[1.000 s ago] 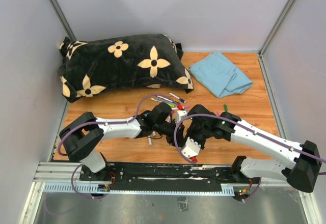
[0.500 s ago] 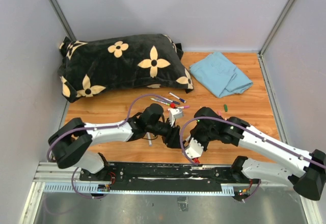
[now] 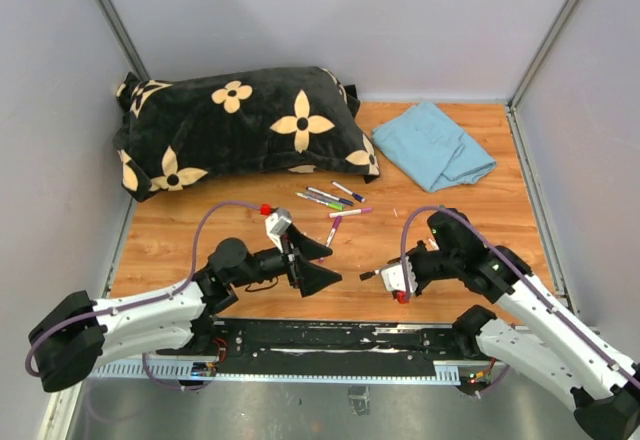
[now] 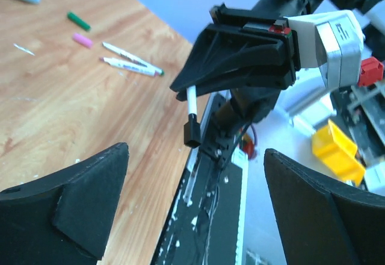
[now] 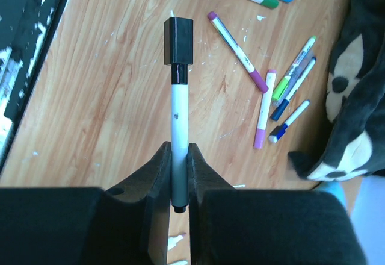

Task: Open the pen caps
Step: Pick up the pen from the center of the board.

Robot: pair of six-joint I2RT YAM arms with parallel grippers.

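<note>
- Now the right claw (image 5: 178, 152) pinches a white pen (image 5: 178, 111), black cap (image 5: 178, 40) pointing outward.
- Beyond that cap, on-axis, the left claw (image 3: 328, 265) gapes empty.

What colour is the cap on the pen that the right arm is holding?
The cap is black; the right wrist view shows it best.

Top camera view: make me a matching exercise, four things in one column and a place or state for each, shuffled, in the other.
1. left gripper
2. right gripper
3. blue cloth
4. pillow

A. back right
B. shut on the black-capped pen
C. back left
D. open, holding nothing

Pairs: 1-D, 2-B, 3-A, 4-C
</note>
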